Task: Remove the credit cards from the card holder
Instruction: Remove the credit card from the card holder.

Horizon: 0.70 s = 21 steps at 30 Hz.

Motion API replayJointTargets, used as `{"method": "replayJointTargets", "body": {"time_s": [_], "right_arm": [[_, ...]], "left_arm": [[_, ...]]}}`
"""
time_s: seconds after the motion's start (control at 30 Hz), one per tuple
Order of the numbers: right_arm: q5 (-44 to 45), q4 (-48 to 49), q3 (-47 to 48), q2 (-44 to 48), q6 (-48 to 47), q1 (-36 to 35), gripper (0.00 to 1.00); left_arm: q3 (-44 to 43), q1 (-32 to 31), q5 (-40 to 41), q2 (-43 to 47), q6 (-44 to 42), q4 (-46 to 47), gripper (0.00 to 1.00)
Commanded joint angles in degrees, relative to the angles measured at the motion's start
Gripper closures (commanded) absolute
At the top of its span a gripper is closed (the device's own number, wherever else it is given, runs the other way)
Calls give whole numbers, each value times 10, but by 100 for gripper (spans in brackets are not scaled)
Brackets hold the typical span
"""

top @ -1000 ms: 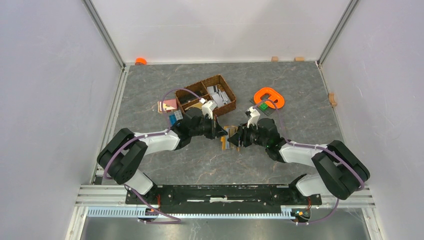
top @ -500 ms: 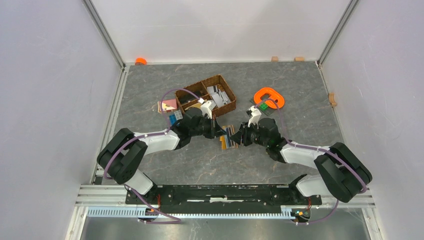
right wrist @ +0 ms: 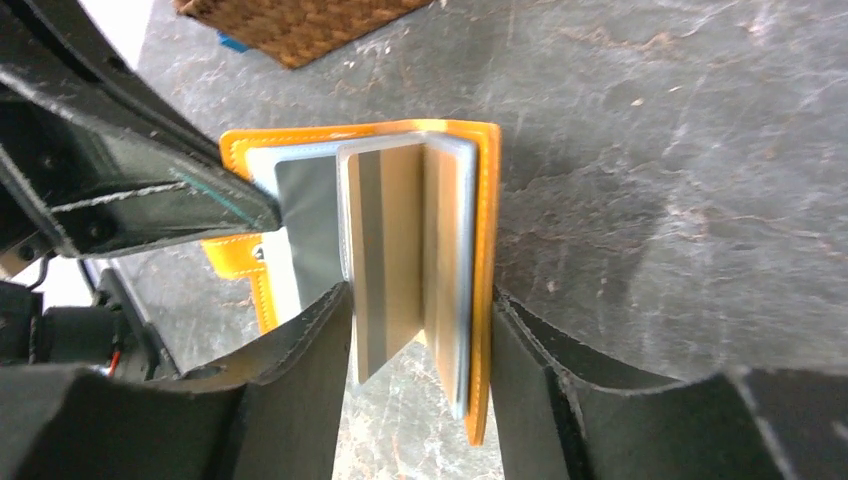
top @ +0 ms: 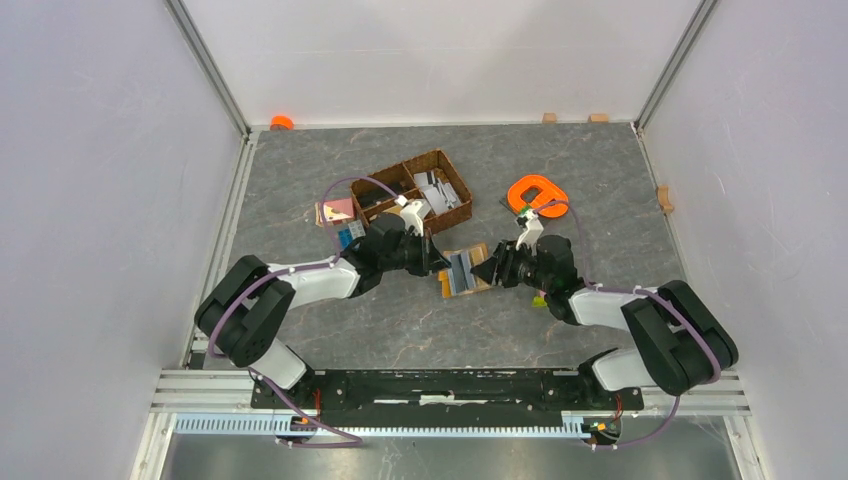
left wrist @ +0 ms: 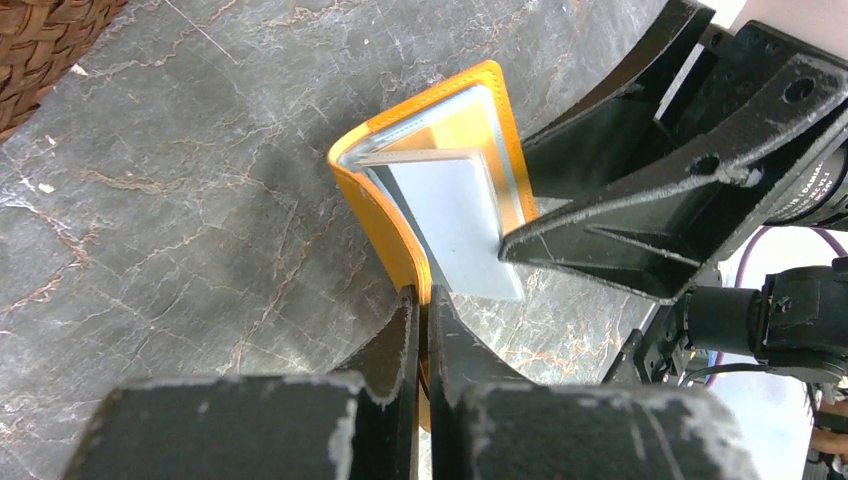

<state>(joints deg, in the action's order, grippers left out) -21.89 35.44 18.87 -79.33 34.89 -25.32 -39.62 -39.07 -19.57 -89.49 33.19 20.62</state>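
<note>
The left gripper (left wrist: 422,300) is pressed shut on the orange cover edge of the card holder (left wrist: 455,120), with its arm stretched low toward mid-table. The right gripper (right wrist: 420,298) faces it, jaws apart astride the holder's other leaf; whether they pinch it cannot be told. The holder is half open between them, just in front of a basket (top: 437,156). A ring (top: 522,188) lies beyond the right gripper. A tan card (right wrist: 385,250) is faced by the right wrist view, a silver card (left wrist: 455,225) by the left.

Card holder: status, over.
Left gripper shut on card holder edge. Right gripper straddling cards and far cover, grip unclear. Cards not out yet. Nothing blocking.
</note>
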Motion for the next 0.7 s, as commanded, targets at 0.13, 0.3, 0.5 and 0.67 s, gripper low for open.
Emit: {"method": "replayJointTargets", "body": {"time_s": [0.13, 0.3, 0.5, 0.67], "right_arm": [[-82, 94, -14, -33, 32, 1, 32], [-71, 75, -9, -25, 20, -4, 26], [-17, -3, 11, -9, -19, -17, 41], [-6, -21, 16, -8, -19, -17, 80]], "left_arm": [[-27, 0, -16, -29, 5, -27, 98], [-29, 1, -20, -31, 7, -26, 98], [-27, 2, -21, -31, 9, -25, 98], [-20, 9, -52, -35, 25, 4, 98]]}}
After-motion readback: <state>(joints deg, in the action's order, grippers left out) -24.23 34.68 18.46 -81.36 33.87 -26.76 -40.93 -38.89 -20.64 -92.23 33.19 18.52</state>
